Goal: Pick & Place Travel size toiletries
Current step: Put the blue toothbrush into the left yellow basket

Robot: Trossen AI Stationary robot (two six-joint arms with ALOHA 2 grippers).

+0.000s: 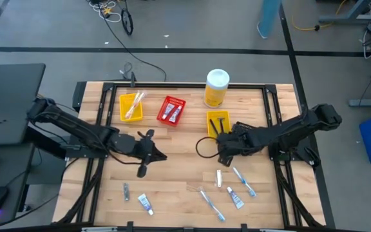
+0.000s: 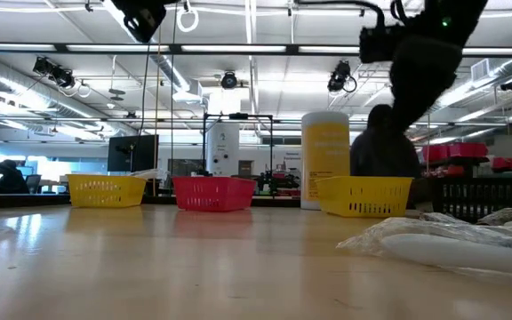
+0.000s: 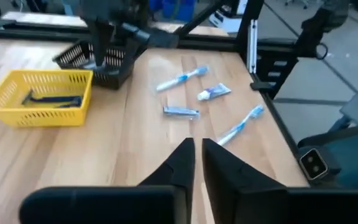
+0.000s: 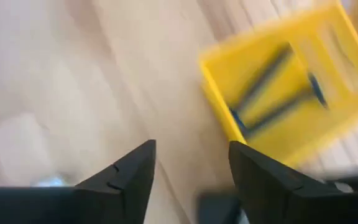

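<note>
Table (image 1: 172,174): razors (image 4: 272,87) in bin (image 4: 229,130).

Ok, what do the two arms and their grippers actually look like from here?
Both arms are dark, nearly black, built of jointed segments. The left gripper and right gripper each end in two black, wedge-shaped fingers that taper to a point. A black cable loops out beside the right gripper. No markings or labels are visible on either arm.
</note>
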